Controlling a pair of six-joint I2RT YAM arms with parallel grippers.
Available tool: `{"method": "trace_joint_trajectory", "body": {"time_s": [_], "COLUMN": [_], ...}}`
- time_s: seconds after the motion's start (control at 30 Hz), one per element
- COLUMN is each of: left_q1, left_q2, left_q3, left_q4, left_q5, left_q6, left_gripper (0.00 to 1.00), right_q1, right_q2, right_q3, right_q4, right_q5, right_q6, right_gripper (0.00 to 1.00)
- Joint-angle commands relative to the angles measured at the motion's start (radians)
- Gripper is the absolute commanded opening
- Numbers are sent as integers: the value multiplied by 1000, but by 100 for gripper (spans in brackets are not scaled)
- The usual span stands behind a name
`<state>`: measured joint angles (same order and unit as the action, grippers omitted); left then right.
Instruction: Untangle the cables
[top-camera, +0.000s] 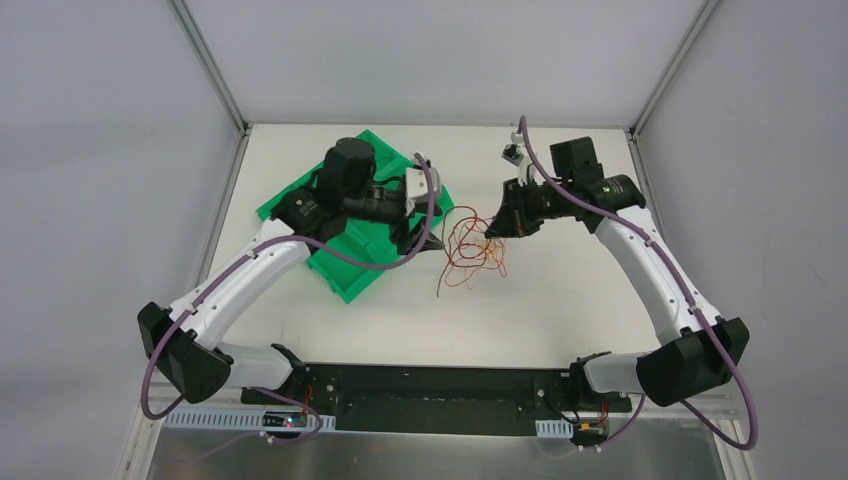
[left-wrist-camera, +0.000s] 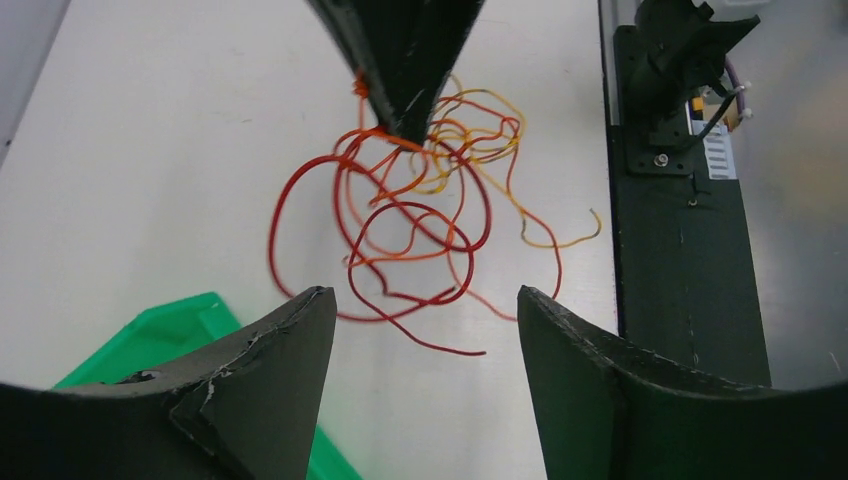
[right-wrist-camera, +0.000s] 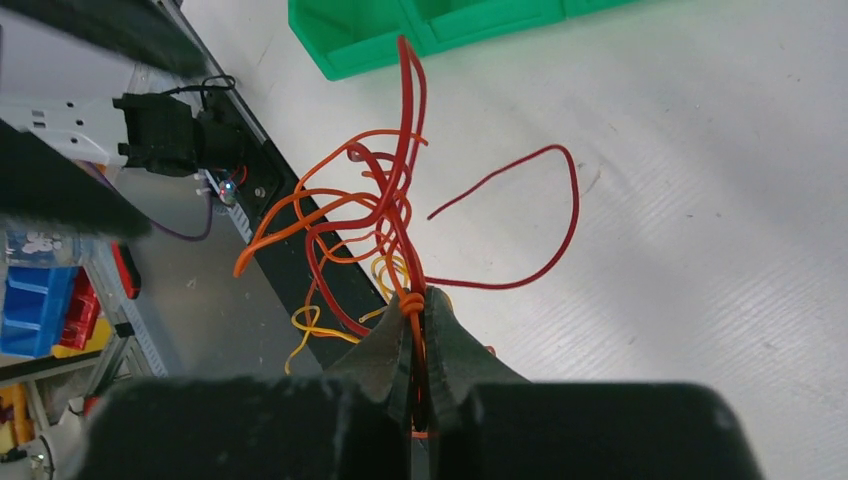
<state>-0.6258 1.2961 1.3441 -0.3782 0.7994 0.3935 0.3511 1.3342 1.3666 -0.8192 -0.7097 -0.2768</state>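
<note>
The cables (top-camera: 468, 250) are a loose tangle of thin red, orange and yellow wires held above the white table, mid-way between the arms. My right gripper (top-camera: 492, 232) is shut on an orange knot at the tangle's right side; in the right wrist view its tips (right-wrist-camera: 418, 300) pinch orange and red strands, and the loops (right-wrist-camera: 385, 210) fan out beyond them. The left wrist view shows the tangle (left-wrist-camera: 420, 225) hanging from that gripper (left-wrist-camera: 402, 125). My left gripper (left-wrist-camera: 425, 300) is open just short of the tangle's left edge, with nothing between its fingers.
A green bin (top-camera: 345, 285) sits on the table under the left arm, its corner (left-wrist-camera: 170, 330) beside my left finger. A small white and black object (top-camera: 513, 153) at the back is part of my right arm. The black base rail (top-camera: 430, 395) runs along the near edge.
</note>
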Motion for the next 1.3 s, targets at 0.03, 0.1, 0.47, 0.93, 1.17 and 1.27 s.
{"method": "trace_joint_trajectory", "body": {"time_s": [0.03, 0.1, 0.47, 0.93, 1.17, 1.27], "left_q1": [-70, -64, 52, 51, 199, 272], "left_q2": [3, -2, 48, 133, 2, -24], "left_q3": [-110, -142, -91, -29, 30, 90], "left_q4": [233, 292, 120, 44, 44, 41], "left_q5": [-79, -101, 136, 175, 125, 110], "left_q6": [17, -1, 202, 237, 63, 17], "left_gripper": [67, 66, 60, 17, 0, 0], "right_q1": [23, 32, 198, 249, 81, 6], "right_q2": [-28, -41, -94, -18, 38, 55], "right_q3": [-13, -23, -29, 40, 35, -11], "right_q4": [70, 62, -5, -1, -98, -129], "right_q5": [16, 9, 94, 140, 79, 75], "right_q6": [115, 57, -292, -237, -197, -251], "right_gripper": [0, 0, 0, 0, 5, 5]}}
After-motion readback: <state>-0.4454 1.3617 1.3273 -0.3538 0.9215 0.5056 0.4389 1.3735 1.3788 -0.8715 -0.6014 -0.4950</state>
